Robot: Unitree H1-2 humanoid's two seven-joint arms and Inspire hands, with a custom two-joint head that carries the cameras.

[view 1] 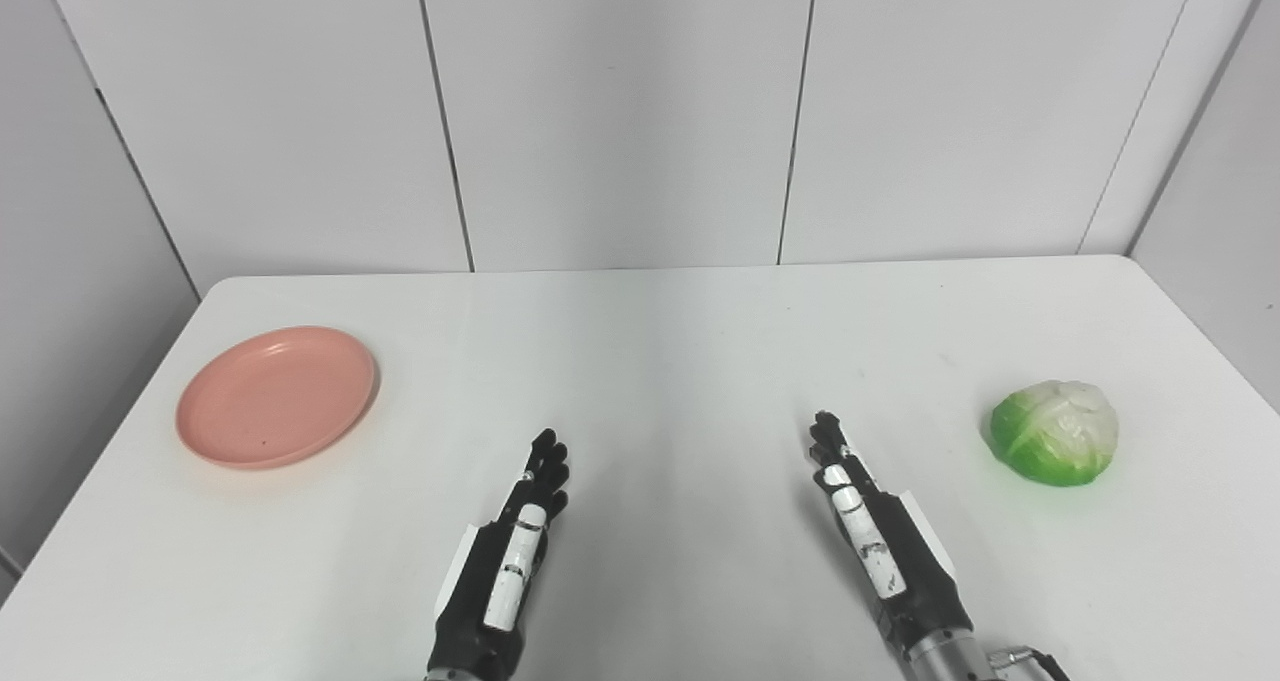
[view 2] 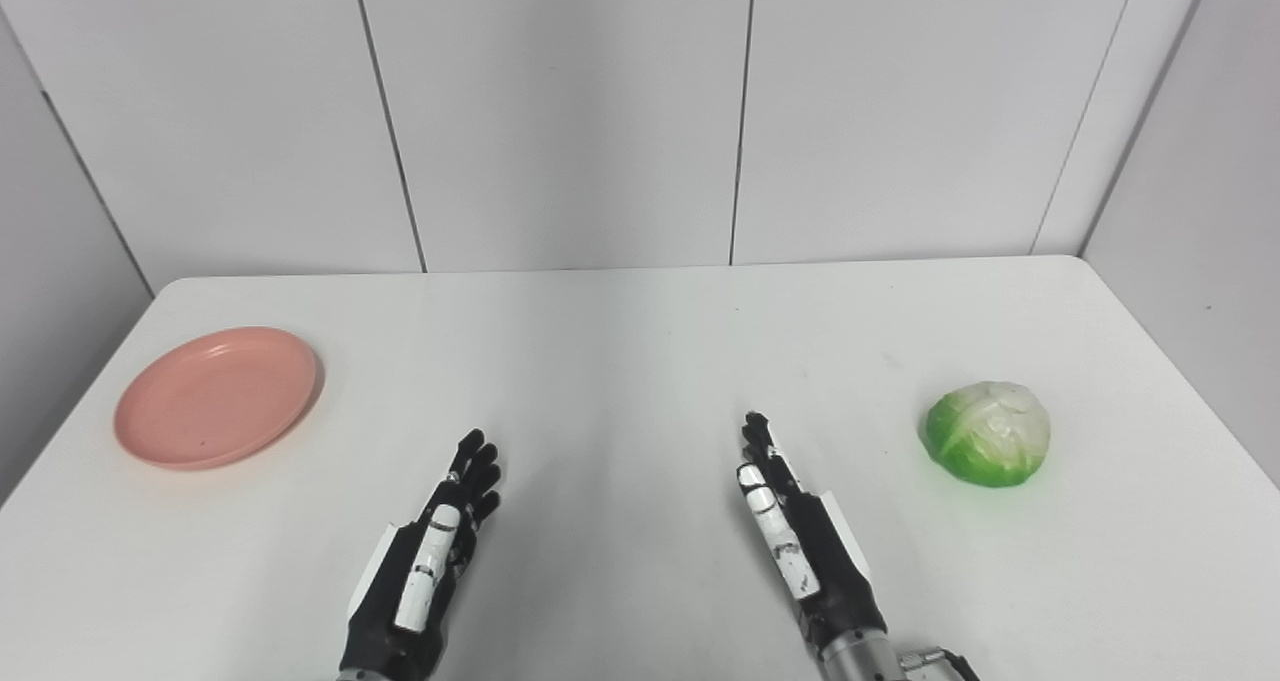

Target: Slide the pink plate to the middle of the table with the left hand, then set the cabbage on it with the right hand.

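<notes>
Left eye view, pink plate [view 1: 277, 396] bare, green-white cabbage [view 1: 1054, 432], robot hands [view 1: 520, 541] [view 1: 870, 531] spread, empty.

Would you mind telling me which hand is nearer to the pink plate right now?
Left. The left hand rests right of the pink plate and nearer the robot; the right hand lies farther right, nearer the cabbage.

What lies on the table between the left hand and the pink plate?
Nothing: only bare white table separates the left hand from the pink plate, as both eye views show.
</notes>
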